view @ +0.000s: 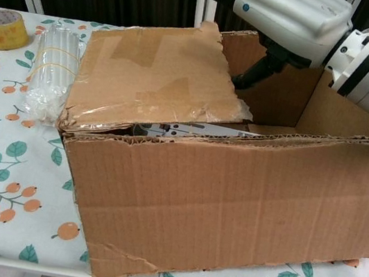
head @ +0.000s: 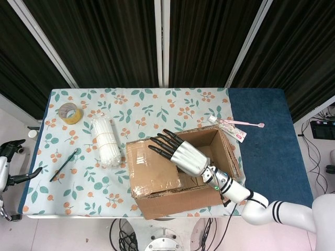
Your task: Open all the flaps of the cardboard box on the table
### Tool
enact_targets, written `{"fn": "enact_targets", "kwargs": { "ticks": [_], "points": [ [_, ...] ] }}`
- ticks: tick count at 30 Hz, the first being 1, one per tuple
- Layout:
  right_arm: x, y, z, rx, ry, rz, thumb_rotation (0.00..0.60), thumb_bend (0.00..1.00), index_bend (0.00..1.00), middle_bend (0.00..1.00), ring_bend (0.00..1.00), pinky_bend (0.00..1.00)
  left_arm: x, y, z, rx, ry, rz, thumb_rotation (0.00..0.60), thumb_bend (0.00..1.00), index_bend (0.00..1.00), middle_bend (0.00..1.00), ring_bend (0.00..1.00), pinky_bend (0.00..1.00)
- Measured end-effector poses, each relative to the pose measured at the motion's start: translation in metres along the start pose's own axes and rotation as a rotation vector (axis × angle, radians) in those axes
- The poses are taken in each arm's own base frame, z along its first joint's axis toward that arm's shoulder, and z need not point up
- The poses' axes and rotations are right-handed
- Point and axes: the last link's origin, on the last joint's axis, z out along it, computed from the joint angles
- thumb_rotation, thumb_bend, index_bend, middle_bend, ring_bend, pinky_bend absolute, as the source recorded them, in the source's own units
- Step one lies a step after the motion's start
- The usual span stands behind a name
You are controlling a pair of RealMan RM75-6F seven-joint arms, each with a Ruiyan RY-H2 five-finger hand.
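Note:
The cardboard box point(head: 183, 201) point(view: 229, 209) stands near the table's front edge. Its left flap point(head: 152, 167) point(view: 153, 70), taped and torn, still covers the left half but tilts up at its free right edge. My right hand point(head: 178, 150) point(view: 282, 10) hovers over that edge, its fingers spread out above the flap and its thumb reaching down beside the flap's edge into the box. It grips nothing that I can see. The right half of the box gapes, its walls upright. My left hand point(head: 21, 178) shows at the far left edge, off the table, fingers apart and empty.
A yellow tape roll point(head: 69, 113) point(view: 2, 29), a bundle of clear tubes point(head: 104, 140) point(view: 54, 72) and a pen point(head: 65, 164) lie left of the box. A pink toothbrush point(head: 238, 124) lies behind its right corner. A pale object point(view: 193, 129) shows under the flap.

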Motion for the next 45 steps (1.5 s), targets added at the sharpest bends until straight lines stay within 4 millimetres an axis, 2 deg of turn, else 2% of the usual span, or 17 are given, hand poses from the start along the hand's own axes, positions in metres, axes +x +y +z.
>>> {"fn": "enact_targets", "kwargs": {
  "ticks": [10, 18, 24, 29, 34, 40, 45],
  "points": [
    [0.037, -0.015, 0.029, 0.058, 0.138, 0.013, 0.600, 0.18, 0.00, 0.00, 0.00, 0.00, 0.007, -0.005, -0.005, 0.014, 0.037, -0.010, 0.343, 0.12, 0.14, 0.12, 0.10, 0.21],
    [0.061, -0.039, 0.070, 0.105, 0.193, 0.008, 0.600, 0.18, 0.00, 0.00, 0.00, 0.00, 0.014, -0.012, -0.010, 0.041, 0.064, -0.011, 0.345, 0.12, 0.14, 0.12, 0.10, 0.21],
    [0.061, -0.066, 0.101, 0.120, 0.197, 0.051, 0.600, 0.18, 0.00, 0.00, 0.00, 0.00, 0.017, -0.017, -0.014, 0.053, 0.069, -0.010, 0.348, 0.12, 0.14, 0.12, 0.10, 0.21],
    [0.051, -0.092, 0.122, 0.123, 0.174, 0.134, 0.600, 0.17, 0.00, 0.00, 0.00, 0.00, 0.017, -0.018, -0.016, 0.055, 0.068, -0.012, 0.346, 0.12, 0.14, 0.12, 0.10, 0.21],
    [0.041, -0.108, 0.131, 0.138, 0.173, 0.147, 0.600, 0.15, 0.00, 0.00, 0.00, 0.00, 0.018, -0.020, -0.016, 0.059, 0.070, -0.013, 0.344, 0.12, 0.14, 0.12, 0.10, 0.21],
    [0.044, -0.101, 0.127, 0.138, 0.220, 0.104, 0.600, 0.17, 0.00, 0.00, 0.00, 0.00, 0.021, -0.021, -0.016, 0.057, 0.073, -0.012, 0.348, 0.12, 0.14, 0.12, 0.10, 0.21],
    [0.062, -0.071, 0.116, 0.100, 0.247, 0.013, 0.600, 0.18, 0.00, 0.00, 0.00, 0.00, 0.020, -0.020, -0.014, 0.048, 0.066, -0.015, 0.345, 0.12, 0.14, 0.12, 0.10, 0.21]
  ]
}}
